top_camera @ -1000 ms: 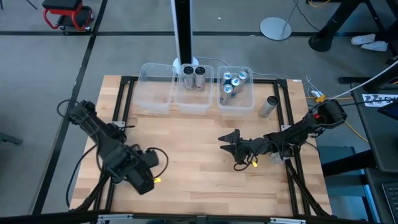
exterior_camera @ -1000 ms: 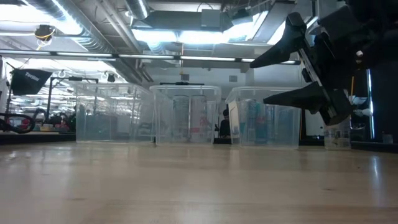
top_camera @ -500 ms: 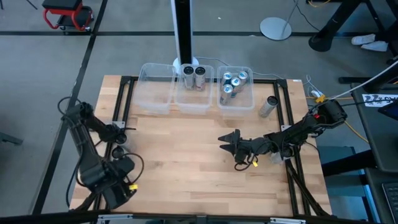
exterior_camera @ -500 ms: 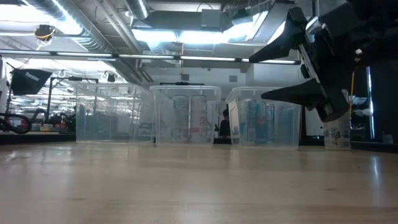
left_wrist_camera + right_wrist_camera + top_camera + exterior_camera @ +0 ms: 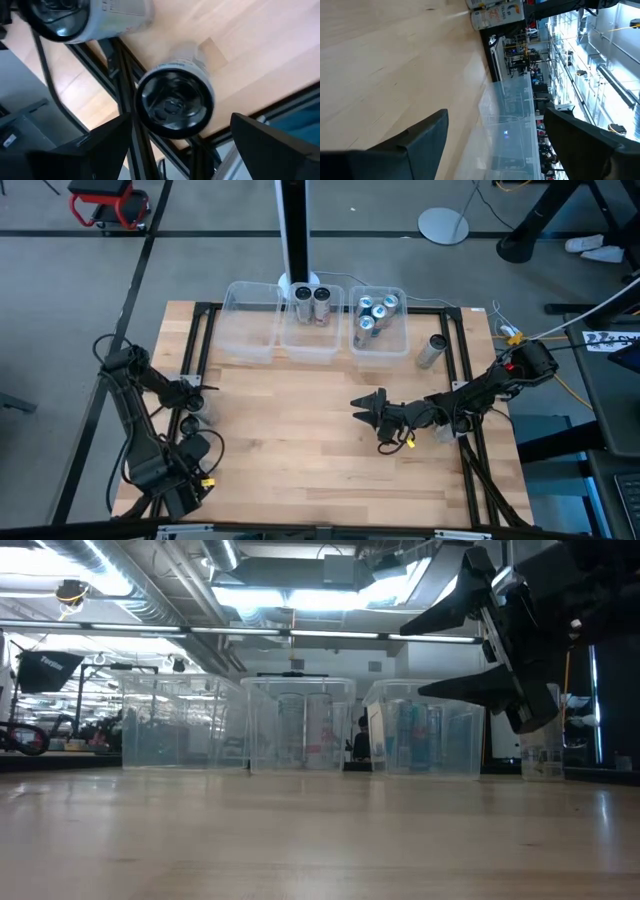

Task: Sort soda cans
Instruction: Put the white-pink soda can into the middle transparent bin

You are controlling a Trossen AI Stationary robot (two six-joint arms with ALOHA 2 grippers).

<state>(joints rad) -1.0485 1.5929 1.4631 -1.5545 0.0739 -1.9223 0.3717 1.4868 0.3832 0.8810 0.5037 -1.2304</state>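
Observation:
Two dark-topped soda cans (image 5: 190,423) stand on their bases by the table's left rail. In the left wrist view one (image 5: 174,102) shows top-on and the other (image 5: 80,20) lies farther off. My left gripper (image 5: 185,478) is open and hovers above them; its fingers (image 5: 100,145) show on either side of the nearer can, clear of it. My right gripper (image 5: 368,408) is open, empty and above the table's middle, also seen in the low view (image 5: 480,655). The middle bin holds two dark-topped cans (image 5: 312,300), and teal-topped cans (image 5: 373,315) fill the right bin. A lone can (image 5: 432,350) stands beside that bin.
Three clear plastic bins line the far edge; the left bin (image 5: 250,330) holds nothing I can see. Black frame rails (image 5: 205,350) run along the table's sides, and one (image 5: 125,75) passes close by the left cans. Bare wood (image 5: 300,440) spreads between the arms.
My left gripper has swung from the table's left-middle toward the near-left corner and turned about. It has hung almost still over the two cans by the left rail for the last half second. My right arm has kept its place.

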